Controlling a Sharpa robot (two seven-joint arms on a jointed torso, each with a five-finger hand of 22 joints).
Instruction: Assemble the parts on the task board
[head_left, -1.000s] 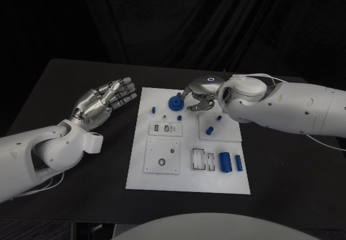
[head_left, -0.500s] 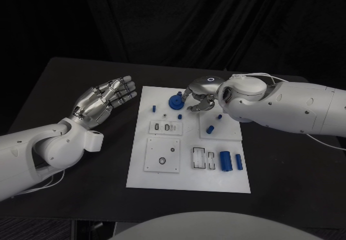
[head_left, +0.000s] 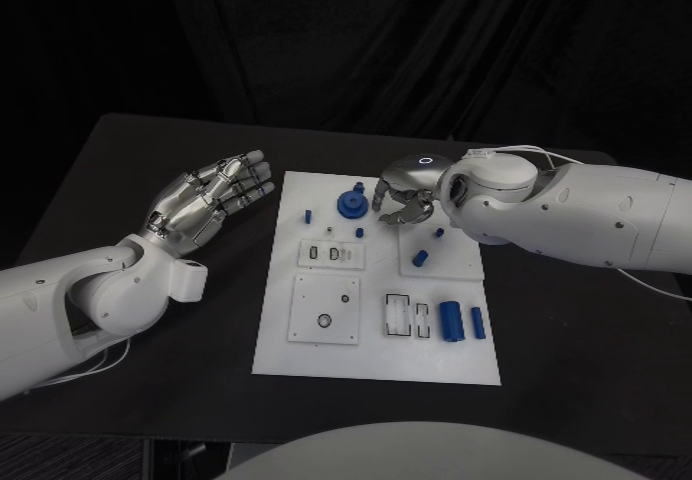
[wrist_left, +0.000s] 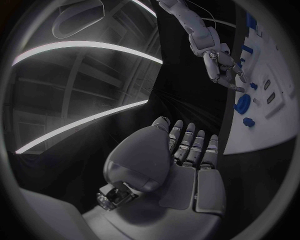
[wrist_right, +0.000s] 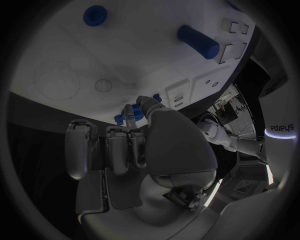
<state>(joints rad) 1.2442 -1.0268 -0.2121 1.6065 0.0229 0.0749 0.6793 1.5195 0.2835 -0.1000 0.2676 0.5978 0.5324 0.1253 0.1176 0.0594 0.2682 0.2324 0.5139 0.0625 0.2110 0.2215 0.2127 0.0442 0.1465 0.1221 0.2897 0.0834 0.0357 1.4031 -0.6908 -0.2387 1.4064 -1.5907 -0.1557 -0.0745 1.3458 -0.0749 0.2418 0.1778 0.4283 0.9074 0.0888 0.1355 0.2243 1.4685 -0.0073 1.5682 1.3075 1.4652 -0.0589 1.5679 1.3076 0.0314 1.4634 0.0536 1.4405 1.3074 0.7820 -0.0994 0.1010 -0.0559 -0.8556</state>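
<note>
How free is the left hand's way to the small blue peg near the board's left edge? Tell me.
Probably free. The left hand hovers open over the table just left of the task board, and nothing stands between it and the small blue peg. The right hand is further right, by the blue gear.

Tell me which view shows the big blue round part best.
The head view: the round part stands whole on the board, beside the right hand. The left wrist view shows it edge-on and small; in the right wrist view I cannot pick it out.
</note>
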